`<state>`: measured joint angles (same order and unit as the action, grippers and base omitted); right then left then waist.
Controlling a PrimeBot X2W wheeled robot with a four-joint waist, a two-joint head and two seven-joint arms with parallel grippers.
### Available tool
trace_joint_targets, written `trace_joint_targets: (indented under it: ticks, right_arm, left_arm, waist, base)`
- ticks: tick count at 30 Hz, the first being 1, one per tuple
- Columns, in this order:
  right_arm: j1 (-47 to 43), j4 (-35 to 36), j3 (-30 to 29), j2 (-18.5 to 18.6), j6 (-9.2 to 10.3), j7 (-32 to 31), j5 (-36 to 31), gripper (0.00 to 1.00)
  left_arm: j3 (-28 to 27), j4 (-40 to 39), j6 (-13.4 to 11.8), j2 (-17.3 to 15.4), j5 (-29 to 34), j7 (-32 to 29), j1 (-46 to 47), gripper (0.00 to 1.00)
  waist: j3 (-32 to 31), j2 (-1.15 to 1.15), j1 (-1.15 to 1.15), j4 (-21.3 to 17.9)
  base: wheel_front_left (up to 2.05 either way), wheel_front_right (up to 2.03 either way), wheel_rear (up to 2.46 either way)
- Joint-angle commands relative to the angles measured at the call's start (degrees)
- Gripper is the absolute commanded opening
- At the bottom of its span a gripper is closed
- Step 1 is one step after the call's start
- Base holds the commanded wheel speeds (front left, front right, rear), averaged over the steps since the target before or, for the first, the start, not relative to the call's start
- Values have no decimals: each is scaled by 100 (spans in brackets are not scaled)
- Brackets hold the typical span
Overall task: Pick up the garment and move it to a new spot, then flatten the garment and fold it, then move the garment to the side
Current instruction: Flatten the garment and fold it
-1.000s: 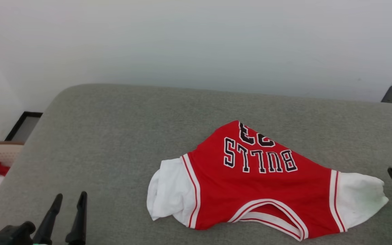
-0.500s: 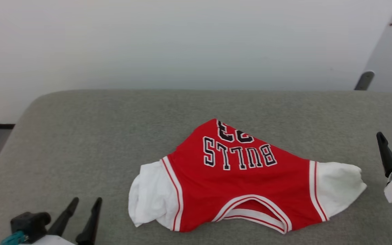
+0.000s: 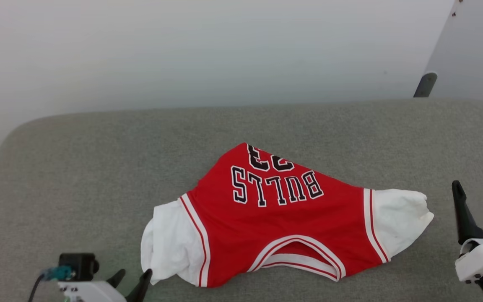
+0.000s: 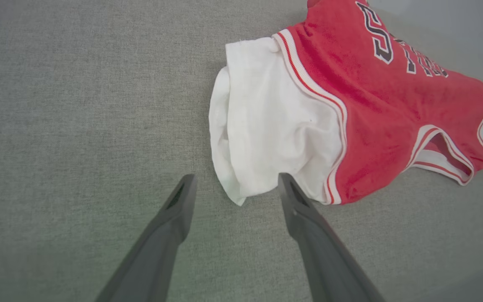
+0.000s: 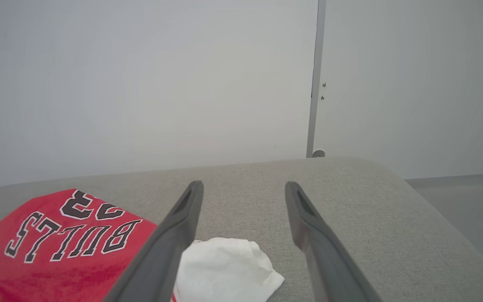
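Grey cushion [image 3: 78, 167] fills the lower frame. At bottom left, the left gripper [image 4: 235, 179], jaws spread and empty, has closed in on the garment [image 3: 283, 222]. The corner of its white sleeve [image 3: 170, 239] now lies between the fingers in the wrist view, where a second ago they stood well apart. At lower right, the right gripper [image 3: 473, 184], also wide open and empty, has risen beside the other sleeve [image 3: 396, 218]. The garment lies rumpled at centre, untouched, though the head camera swung. A pale wall [image 3: 224, 50] stands behind. A left-sleeve pinch looks imminent.
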<state>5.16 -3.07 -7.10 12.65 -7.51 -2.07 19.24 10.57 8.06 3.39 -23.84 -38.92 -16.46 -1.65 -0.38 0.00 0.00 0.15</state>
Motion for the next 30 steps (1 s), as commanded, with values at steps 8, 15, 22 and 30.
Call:
trace_joint_targets:
  ticks: [8,15,22,30]
  right_arm:
    - [-228,512,-79,-333,4,-235,-181,100]
    - [-155,751,-58,-422,4,-345,-262,100]
    - [-122,917,-48,-450,4,-427,-293,100]
    - [-151,1039,-156,-361,4,-535,-340,100]
  left_arm:
    - [316,407,-53,-51,149,-514,534,100]
    - [634,1194,-33,-93,477,-693,1072,100]
    - [775,1860,25,64,442,-787,1321,0]
    - [800,2054,79,130,320,-754,1373,0]
  waist:
    - [311,0,0,-143]
    - [550,0,0,-224]
    - [660,0,0,-258]
    - [655,0,0,-241]
  base:
    - [0,0,0]
    - [0,0,0]
    - [0,0,0]
    - [0,0,0]
